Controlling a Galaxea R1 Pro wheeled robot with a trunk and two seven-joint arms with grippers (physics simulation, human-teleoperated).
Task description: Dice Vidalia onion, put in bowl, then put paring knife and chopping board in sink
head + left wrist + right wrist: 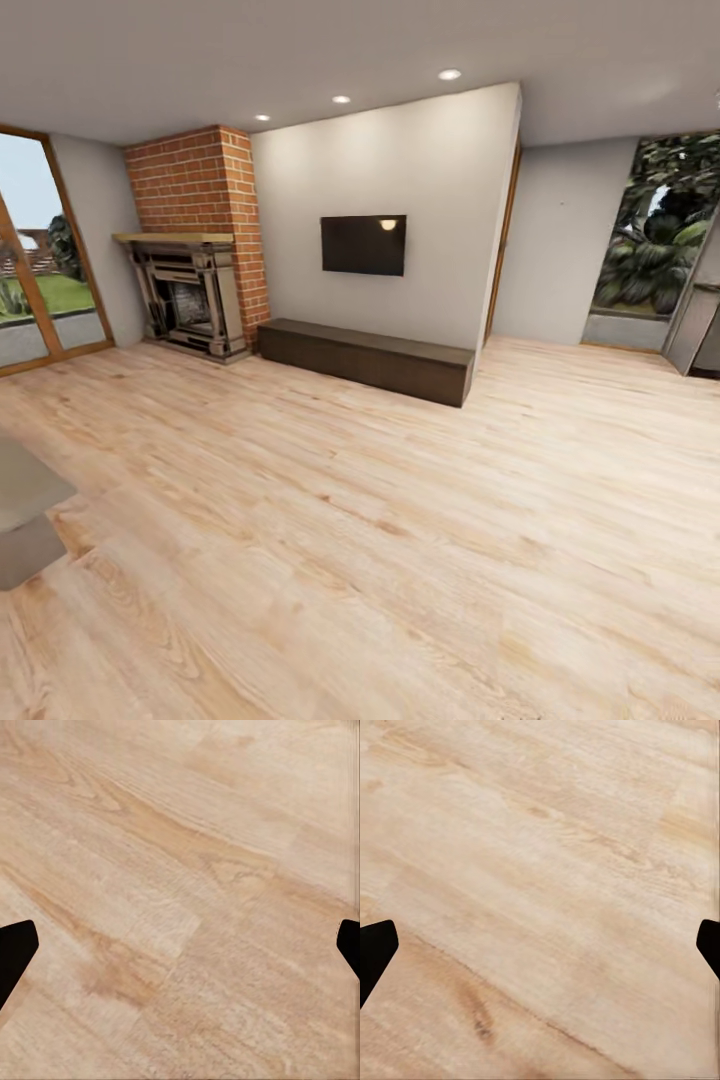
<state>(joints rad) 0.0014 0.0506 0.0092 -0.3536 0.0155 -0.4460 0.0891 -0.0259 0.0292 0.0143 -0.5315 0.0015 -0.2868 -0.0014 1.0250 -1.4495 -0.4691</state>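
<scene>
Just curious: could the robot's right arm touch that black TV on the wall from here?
Probably not. The TV hangs across a wide stretch of wooden floor, and the right pincer points open at the floorboards.

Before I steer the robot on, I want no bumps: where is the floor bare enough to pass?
Open wood floor runs from the low dark bench under the TV toward the camera. Tighter near the fireplace and the grey furniture edge.
</scene>
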